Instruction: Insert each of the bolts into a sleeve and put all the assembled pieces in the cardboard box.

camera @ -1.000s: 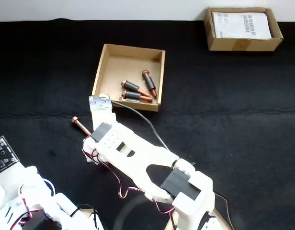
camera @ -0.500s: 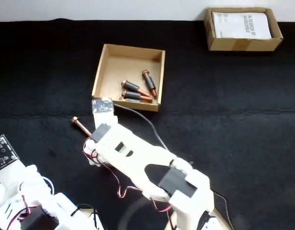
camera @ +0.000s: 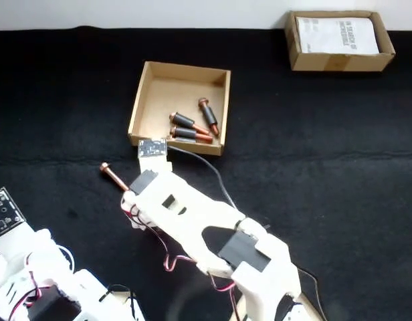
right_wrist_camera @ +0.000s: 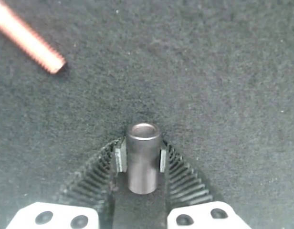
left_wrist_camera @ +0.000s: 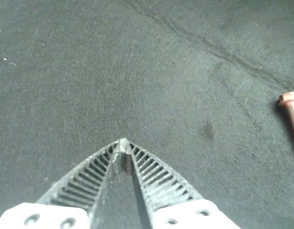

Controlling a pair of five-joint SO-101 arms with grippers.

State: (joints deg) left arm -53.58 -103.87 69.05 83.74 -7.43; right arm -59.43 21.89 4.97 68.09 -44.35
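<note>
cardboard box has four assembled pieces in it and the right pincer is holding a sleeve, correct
Yes. The cardboard box holds four assembled pieces, as the high view shows. The right pincer is shut on a sleeve, as the right wrist view shows.

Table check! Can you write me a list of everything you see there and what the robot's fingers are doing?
Surface: black cloth, creased.
Job's things: four sleeved bolts in the cardboard box; one bare bolt on the cloth; one sleeve held.
Clutter: second box with a paper sheet, far corner.
Grippers: left gripper fingers shut, empty; right gripper fingers shut on the sleeve.
Cables: dark cable and red-white wires along the right arm.
Surroundings: white wall behind.
</note>
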